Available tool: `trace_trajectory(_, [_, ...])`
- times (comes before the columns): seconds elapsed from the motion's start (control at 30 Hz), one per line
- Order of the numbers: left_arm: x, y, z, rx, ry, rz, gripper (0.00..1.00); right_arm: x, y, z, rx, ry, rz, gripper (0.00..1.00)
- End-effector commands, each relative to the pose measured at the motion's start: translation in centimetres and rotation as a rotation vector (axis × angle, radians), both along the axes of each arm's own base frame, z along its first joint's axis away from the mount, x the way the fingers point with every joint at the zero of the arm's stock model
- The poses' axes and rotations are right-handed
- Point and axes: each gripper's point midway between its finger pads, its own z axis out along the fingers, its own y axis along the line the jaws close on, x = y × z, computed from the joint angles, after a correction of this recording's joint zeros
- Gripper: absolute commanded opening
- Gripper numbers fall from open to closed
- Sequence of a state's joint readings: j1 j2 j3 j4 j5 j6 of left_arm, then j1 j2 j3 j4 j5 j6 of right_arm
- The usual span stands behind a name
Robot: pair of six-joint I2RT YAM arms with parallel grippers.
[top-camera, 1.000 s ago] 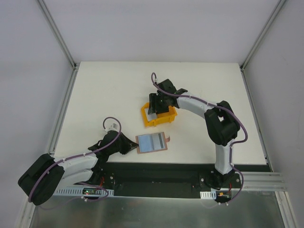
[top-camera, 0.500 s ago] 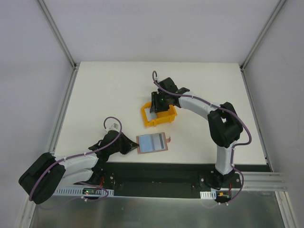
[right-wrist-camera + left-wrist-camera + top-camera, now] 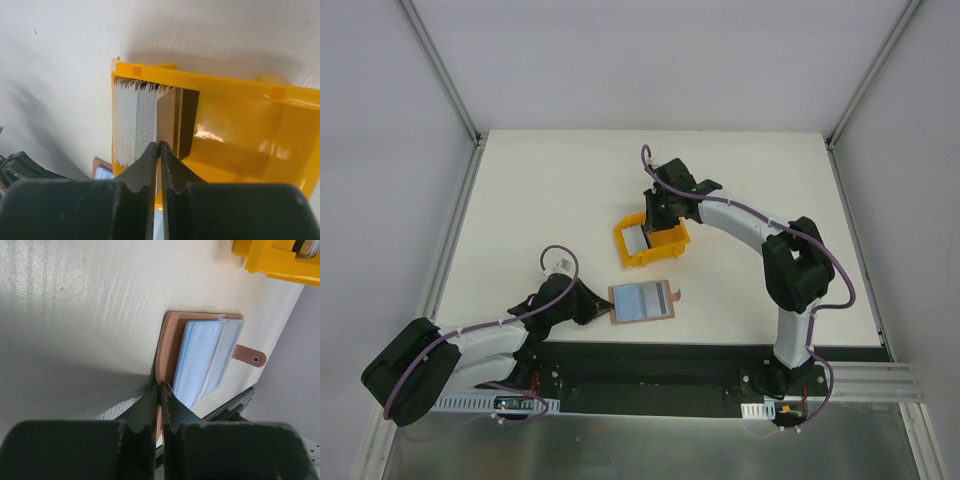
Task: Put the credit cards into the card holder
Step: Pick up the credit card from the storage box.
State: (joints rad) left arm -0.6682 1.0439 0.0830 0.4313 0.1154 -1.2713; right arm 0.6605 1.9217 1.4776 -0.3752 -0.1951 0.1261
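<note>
The card holder [image 3: 642, 302] lies open near the table's front edge, brown with pale blue sleeves [image 3: 205, 360] and a tab clasp [image 3: 250, 356]. My left gripper [image 3: 160, 385] is shut on its brown left edge [image 3: 167, 350]. A stack of credit cards [image 3: 132, 122] stands on edge in the yellow bin [image 3: 240, 140]. My right gripper [image 3: 159, 145] is down in the bin, shut on the outermost card [image 3: 167, 117], which has a dark stripe. From above, the right gripper [image 3: 655, 222] hides only part of the stack [image 3: 636, 238].
The yellow bin [image 3: 670, 243] sits mid-table, just beyond the card holder. A corner of the card holder [image 3: 102, 167] shows below the bin in the right wrist view. The black base rail [image 3: 650, 365] runs along the near edge.
My right gripper has closed from wide open onto the outermost card and risen slightly. The left gripper and card holder have stayed put.
</note>
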Motion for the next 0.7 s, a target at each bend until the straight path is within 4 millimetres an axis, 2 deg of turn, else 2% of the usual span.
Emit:
trace_trajectory(0.0, [-1.0,0.4,-1.2,0.048,0.038,-0.034,0.0,1.2,0.7,4.8,0.043,-0.105,0.013,0.03])
trace_trajectory(0.23, [-1.1,0.4,-1.3,0.051,0.04,-0.039,0.0,2.4,-1.3,5.6,-0.053,-0.183,-0.017,0.0])
trace_trajectory(0.4, [-1.1,0.3,-1.4,0.054,0.043,-0.041,0.0,2.9,-2.4,7.8,-0.064,-0.248,-0.032,0.0])
trace_trajectory(0.5, [-1.0,0.3,-1.3,0.054,0.037,-0.042,0.0,2.4,-3.1,10.1,-0.023,-0.275,-0.041,0.0])
trace_trajectory(0.67, [-1.0,0.3,-1.2,0.056,0.031,-0.047,0.0,0.5,-3.6,13.0,0.079,-0.303,-0.053,0.0])
